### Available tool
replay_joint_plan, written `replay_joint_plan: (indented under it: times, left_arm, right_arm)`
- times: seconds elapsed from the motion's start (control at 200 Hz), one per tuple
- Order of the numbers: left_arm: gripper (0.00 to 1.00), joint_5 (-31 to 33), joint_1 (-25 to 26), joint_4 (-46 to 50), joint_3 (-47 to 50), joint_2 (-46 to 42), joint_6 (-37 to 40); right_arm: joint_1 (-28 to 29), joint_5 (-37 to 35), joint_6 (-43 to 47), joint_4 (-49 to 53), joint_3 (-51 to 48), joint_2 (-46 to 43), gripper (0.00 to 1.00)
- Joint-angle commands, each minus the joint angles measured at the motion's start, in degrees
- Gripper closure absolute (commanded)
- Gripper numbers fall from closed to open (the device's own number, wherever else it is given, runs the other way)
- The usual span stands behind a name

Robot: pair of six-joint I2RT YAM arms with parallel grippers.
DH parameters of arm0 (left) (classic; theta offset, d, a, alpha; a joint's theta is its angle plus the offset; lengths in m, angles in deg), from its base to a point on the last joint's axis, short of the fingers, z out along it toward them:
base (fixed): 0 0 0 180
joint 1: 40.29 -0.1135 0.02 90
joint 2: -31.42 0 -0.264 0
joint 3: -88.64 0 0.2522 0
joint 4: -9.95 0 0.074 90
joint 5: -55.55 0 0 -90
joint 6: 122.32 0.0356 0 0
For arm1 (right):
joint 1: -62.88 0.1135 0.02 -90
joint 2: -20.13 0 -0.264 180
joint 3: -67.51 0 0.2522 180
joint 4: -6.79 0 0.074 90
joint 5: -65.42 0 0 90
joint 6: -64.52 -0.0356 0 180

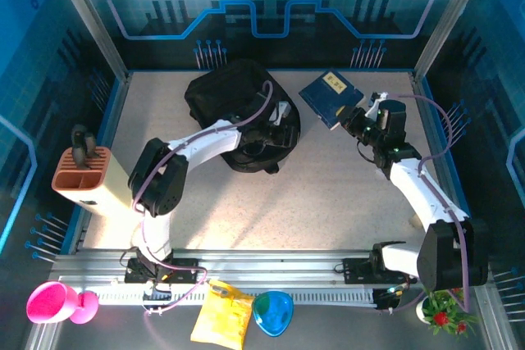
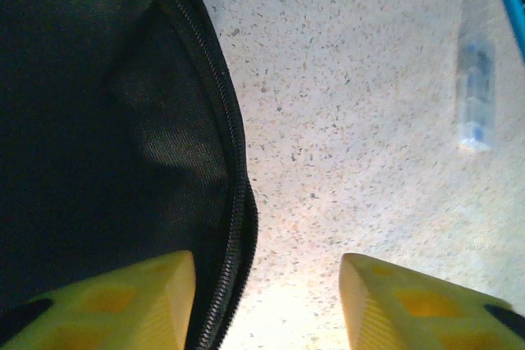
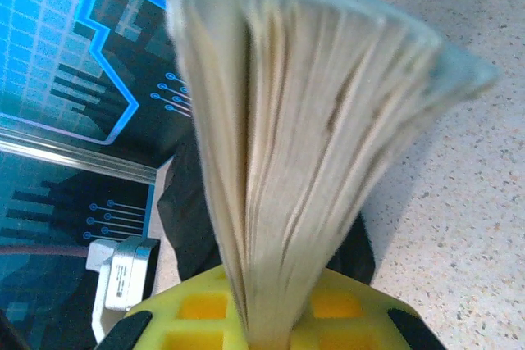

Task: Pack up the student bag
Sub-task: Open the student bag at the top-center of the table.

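Left pincer point(image 2: 264, 261): its yellow fingers point(image 2: 123, 305) are set apart, with nothing yet pinched; right pincer point(image 3: 267, 321): clamped on a thick blue-covered paper book point(image 3: 312, 120).

Pale speckled stone-pattern bench point(image 1: 328, 194): the working surface.

Large black soft fabric student bag point(image 1: 225, 104): slumped at the far centre of the bench, with the left pincer point(image 1: 277, 133) at its near right side.

Book point(image 1: 328, 94): carried just right of the student bag and gripped at one edge by the right pincer point(image 1: 357, 118), so that the cream pages are fanned out loosely.

Black zip rim point(image 2: 236, 202): the curved edge of the bag's mouth. It is straddled by the left fingers, one over the fabric and one over bare bench.

Step judged in hand: the mouth is to be opened for the book. This is best done if zip and fabric are pinched together and deeply, then lifted up and clear, so that a wide gap is kept. The book is best presented closed edge first, since fanned pages are likely to be caught on the zip.
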Motion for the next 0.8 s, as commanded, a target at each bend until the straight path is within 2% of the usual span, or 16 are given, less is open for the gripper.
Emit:
replay_joint_plan:
  times: [0.0,0.675,0.79]
  left_arm:
    - [0.56,-1.2,0.3,8.5,-5.2,3.3,5.4]
    - [0.74,1.1,0.4,12.4,-14.4,11.6,5.1]
    - [0.8,1.6,0.3,12.6,-14.4,11.6,5.0]
  right_arm:
    - [-0.9,-0.3,1.6,0.0,-0.2,-1.3,0.95]
    - [-0.9,-0.4,0.6,0.1,-1.0,-0.8,0.96]
    - [-1.0,-0.8,0.8,0.4,-1.0,-1.2,0.96]
